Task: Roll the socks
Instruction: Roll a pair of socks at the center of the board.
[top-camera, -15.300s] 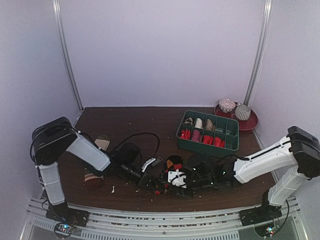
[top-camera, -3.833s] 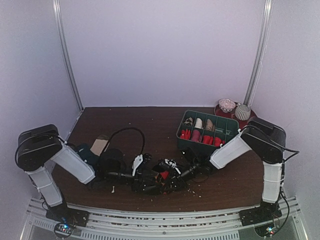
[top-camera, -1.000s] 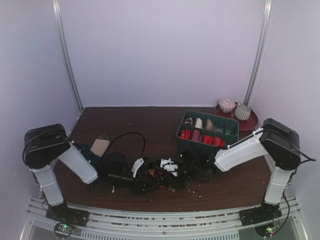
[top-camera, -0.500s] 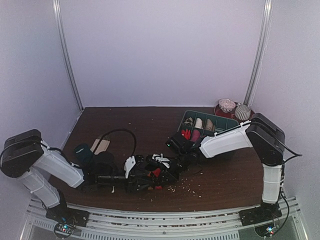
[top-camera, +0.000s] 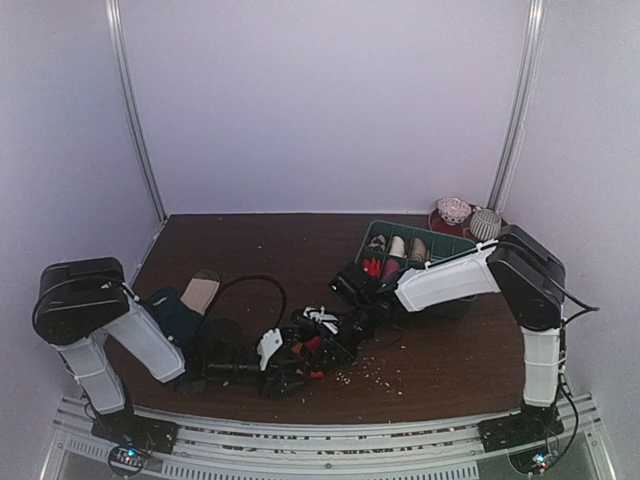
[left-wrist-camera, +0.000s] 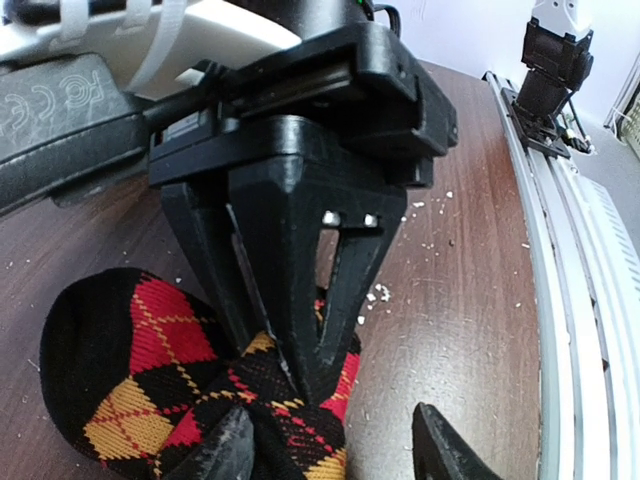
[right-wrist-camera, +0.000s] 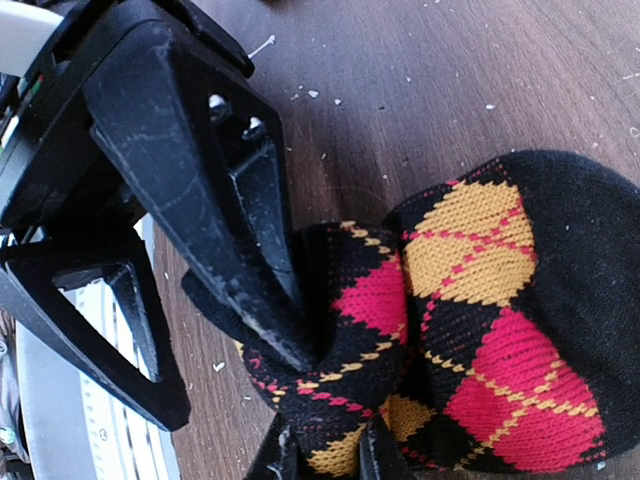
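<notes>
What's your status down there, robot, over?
Right gripper pinching argyle sock. Left gripper open, one finger against it. Only crumbs nearby. Over.

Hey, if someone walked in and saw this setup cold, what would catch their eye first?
The black argyle sock, bunched front and centre on the table, with the right gripper pinching it and the left gripper open right beside it. Next, the green bin of rolled socks at the back right, and pale crumbs strewn near the sock.
</notes>
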